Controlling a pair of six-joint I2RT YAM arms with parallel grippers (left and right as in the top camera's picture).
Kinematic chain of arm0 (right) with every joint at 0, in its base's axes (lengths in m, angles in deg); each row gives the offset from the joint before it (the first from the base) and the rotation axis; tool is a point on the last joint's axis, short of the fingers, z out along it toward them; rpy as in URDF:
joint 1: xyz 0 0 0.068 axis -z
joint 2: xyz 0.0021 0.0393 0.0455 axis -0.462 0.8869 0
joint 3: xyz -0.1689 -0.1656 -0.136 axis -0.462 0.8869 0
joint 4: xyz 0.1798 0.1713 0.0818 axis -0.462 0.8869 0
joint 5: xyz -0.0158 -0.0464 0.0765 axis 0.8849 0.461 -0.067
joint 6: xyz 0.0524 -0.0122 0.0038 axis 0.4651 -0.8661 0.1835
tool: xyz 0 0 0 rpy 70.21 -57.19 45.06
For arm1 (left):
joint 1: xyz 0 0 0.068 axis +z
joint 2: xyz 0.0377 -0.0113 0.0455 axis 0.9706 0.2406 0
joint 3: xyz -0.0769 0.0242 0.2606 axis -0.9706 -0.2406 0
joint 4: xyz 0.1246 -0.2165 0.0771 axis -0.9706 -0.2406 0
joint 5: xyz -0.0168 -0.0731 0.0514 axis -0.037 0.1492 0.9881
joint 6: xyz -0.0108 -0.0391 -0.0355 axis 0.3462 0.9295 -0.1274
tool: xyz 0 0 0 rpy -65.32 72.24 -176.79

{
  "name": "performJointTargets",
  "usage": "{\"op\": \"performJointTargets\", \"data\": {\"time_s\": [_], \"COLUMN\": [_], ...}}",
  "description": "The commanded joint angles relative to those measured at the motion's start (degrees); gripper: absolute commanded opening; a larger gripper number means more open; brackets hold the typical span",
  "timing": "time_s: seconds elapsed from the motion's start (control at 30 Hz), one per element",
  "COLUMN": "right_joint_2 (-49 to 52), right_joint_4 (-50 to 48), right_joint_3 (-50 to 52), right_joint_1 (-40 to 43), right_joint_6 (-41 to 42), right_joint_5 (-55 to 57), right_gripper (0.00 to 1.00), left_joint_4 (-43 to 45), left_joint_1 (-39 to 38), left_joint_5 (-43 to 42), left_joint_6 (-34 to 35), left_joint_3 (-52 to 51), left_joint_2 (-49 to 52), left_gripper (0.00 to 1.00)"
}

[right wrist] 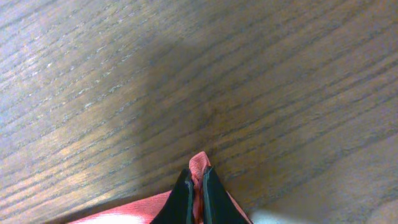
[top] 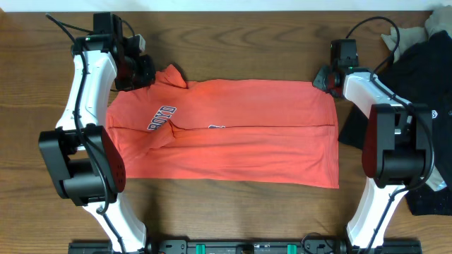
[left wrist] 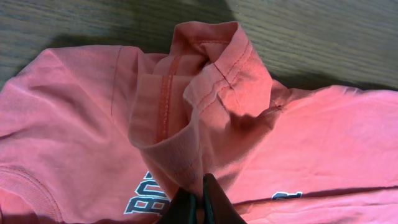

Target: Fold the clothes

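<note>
A coral-red T-shirt [top: 233, 130] with navy-and-white lettering lies spread across the middle of the wooden table, folded lengthwise. My left gripper [top: 138, 70] is shut on the shirt's far left sleeve, which hangs bunched from the jaws [left wrist: 200, 202] above the shirt body [left wrist: 68, 137]. My right gripper [top: 326, 77] is shut on the shirt's far right corner; a small tip of red cloth [right wrist: 199, 165] pokes out between the jaws [right wrist: 197, 186]. A black tee with a small white logo [top: 427, 85] lies at the right edge, and a beige piece [top: 406, 32] lies at the far right corner.
Bare wood table [top: 233, 42] runs along the far side behind the shirt and along the front. The pile of black and beige garments sits right beside my right arm's base [top: 392, 148]. My left arm's base [top: 81, 166] stands at the table's front edge.
</note>
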Motion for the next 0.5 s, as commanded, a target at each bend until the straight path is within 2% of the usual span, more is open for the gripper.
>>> {"op": "performJointTargets", "data": {"time_s": [0.0,0.27,0.47], "right_joint_2": [2.12,-3.5,-10.43], "right_joint_4": [3.13,11.1,22.18], "right_joint_3": [0.55,0.5,0.5], "right_joint_1": [0.76,3.3,2.54], "right_joint_6": [0.59,0.31,-5.05], "right_joint_5": [0.15,1.01,-2.91], "right_gripper": [0.01,0.02,0.09], "left_joint_4": [-0.31,-4.24,-11.8], "left_joint_1": [0.22,0.48,2.45], "left_joint_5": [0.74,0.72,3.1], "left_joint_6": [-1.05,-1.01,-0.94], "left_joint_3": [-0.44,-0.42,-0.42], "left_joint_2": [0.26,-4.48,-12.0], "left_gripper": [0.06,0.06,0.06]}}
